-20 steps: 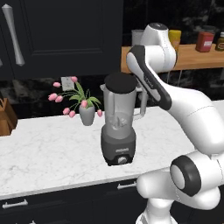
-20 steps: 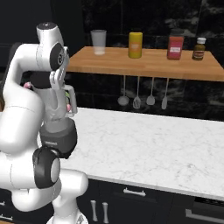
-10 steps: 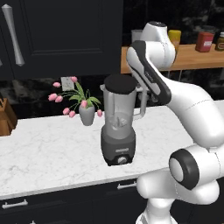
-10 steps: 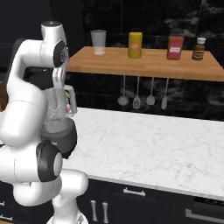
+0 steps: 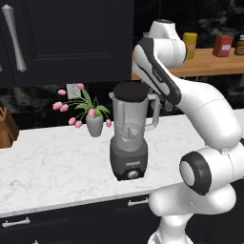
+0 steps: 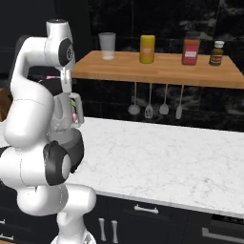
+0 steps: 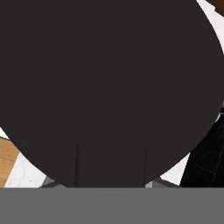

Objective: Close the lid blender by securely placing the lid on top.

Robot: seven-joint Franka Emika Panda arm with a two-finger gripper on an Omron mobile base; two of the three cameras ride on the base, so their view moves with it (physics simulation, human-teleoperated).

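Where the marble counter runs under the dark cabinets, the blender stands upright near its front edge, the black lid sitting across the jar mouth. Jar looks empty through its translucent wall. Pink tulips fill a grey vase just left. Hand view: lid close up; finger spread cannot be told.

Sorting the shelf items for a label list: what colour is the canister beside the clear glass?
Yellow; the canister shows best in the right base view.
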